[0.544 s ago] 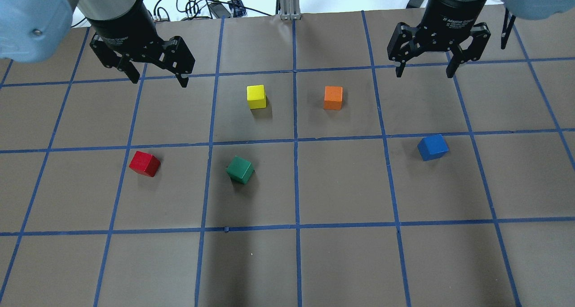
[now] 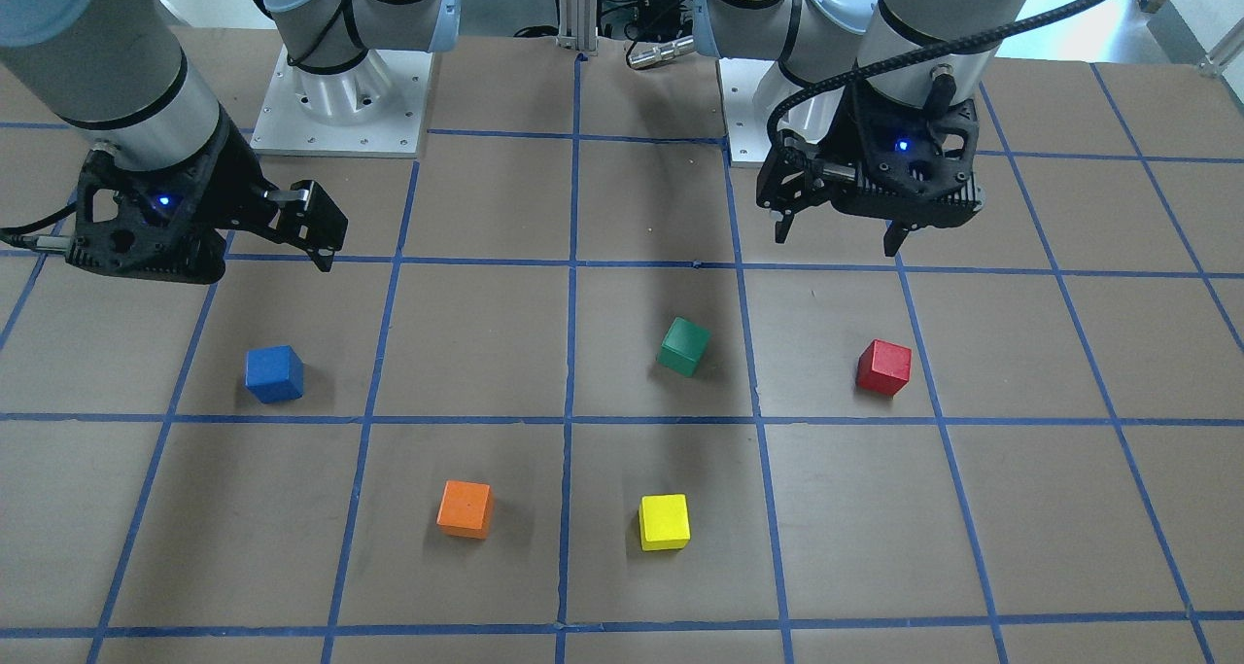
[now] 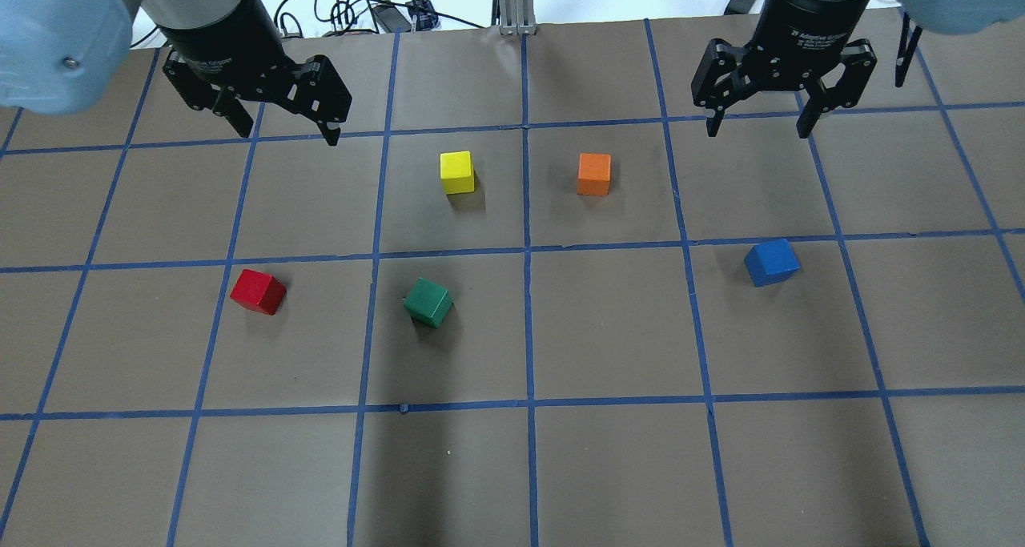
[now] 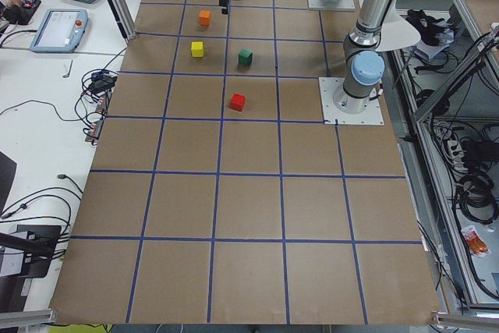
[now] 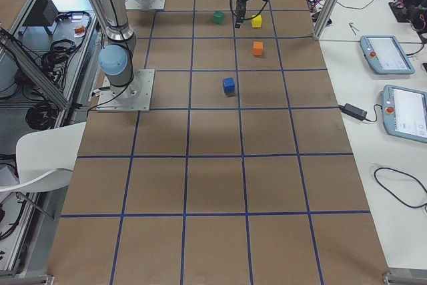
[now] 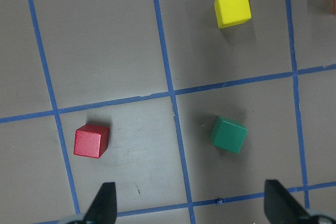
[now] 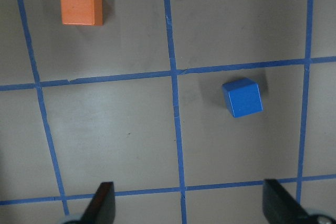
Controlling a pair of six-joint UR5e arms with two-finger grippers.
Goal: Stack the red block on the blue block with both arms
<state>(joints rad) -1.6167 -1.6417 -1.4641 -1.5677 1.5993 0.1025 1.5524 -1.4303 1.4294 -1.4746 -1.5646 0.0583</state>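
Left claw (image 3: 286,134) and right claw (image 3: 757,130) hang spread, empty, well apart from the red block (image 3: 258,291). Approach step probably in hand; left claw must descend astride it.

I saw a red block (image 3: 258,291), a blue block (image 3: 772,263), a green cube (image 3: 428,303), a yellow cube (image 3: 457,172), an orange cube (image 3: 594,174), all plain, on a brown table (image 3: 608,331) crossed by a blue tape grid (image 3: 528,331).
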